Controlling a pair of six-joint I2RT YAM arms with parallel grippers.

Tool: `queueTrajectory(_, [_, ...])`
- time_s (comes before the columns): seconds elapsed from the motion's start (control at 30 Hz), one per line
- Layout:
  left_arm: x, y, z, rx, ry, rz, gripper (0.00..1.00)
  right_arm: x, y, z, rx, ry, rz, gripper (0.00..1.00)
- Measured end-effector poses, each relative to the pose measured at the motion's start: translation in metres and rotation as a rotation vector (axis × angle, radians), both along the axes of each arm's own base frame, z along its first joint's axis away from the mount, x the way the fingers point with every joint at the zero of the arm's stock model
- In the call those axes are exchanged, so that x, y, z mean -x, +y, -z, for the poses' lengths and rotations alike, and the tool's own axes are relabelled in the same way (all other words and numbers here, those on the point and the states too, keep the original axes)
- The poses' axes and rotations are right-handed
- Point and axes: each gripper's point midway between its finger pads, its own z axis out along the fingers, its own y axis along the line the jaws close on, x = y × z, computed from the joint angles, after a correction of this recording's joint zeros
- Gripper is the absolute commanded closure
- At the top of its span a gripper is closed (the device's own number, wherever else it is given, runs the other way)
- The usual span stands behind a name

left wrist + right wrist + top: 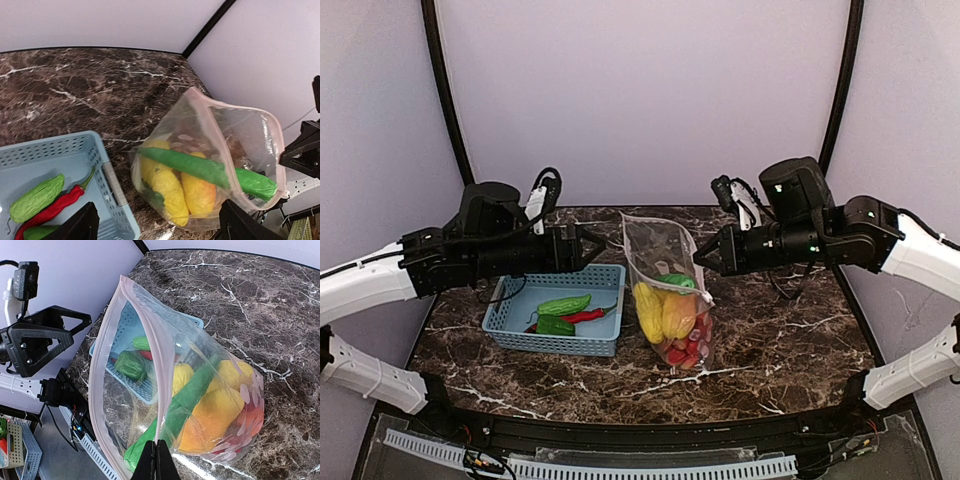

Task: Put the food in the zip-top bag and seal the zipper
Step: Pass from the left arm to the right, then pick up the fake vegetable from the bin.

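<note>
The zip-top bag (665, 290) stands on the table with its mouth gaping. Inside lie food pieces: yellow corn (165, 187), an orange-yellow pepper (215, 415) and red strawberries (688, 350). A long green cucumber (200, 167) lies inside, its end within the rim. My right gripper (157, 460) is shut on the near edge of the pinkish zipper (165, 355), holding the bag up from the right (701, 258). My left gripper (160, 227) is open just left of the bag (603, 248), its fingers (82, 225) apart with nothing between them. More food stays in the basket: a bumpy green cucumber (35, 202) and a red chili (55, 205).
The light blue lattice basket (510, 325) sits left of the bag, close against it. A third green piece (555, 326) lies in the basket beside the chili. Dark marble table (780, 340) runs to the right, with pale walls behind.
</note>
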Motion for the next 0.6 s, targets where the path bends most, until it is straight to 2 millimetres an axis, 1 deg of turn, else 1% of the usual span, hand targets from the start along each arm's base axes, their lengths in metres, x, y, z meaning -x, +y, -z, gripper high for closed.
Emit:
queueTrajectory(0.1, [0.0,0.04,0.022,-0.065,0.029,-0.084,0.11,-0.001,-0.001,0.0,0.001,-0.005,0.007,1.0])
queueTrajectory(0.2, [-0.003,0.079,0.06,-0.141,0.095,-0.164,0.1,-0.001,-0.001,-0.001,0.0,-0.007,0.008,1.0])
queueTrajectory(0.3, [-0.003,0.108,0.104,-0.243,0.181,-0.204,0.1,-0.001,-0.001,0.0,0.0,-0.007,0.008,1.0])
queueTrajectory(0.37, [-0.003,0.116,0.123,-0.302,0.224,-0.197,0.1,-0.001,-0.001,0.0,0.0,-0.006,0.008,1.0])
queueTrajectory(0.43, [-0.008,0.118,0.137,-0.35,0.248,-0.17,0.1,-0.001,-0.001,0.0,-0.001,-0.007,0.008,1.0])
queueTrajectory(0.6, [-0.021,0.111,0.173,-0.498,0.296,-0.04,0.11,-0.001,-0.002,0.0,-0.004,-0.009,0.01,1.0])
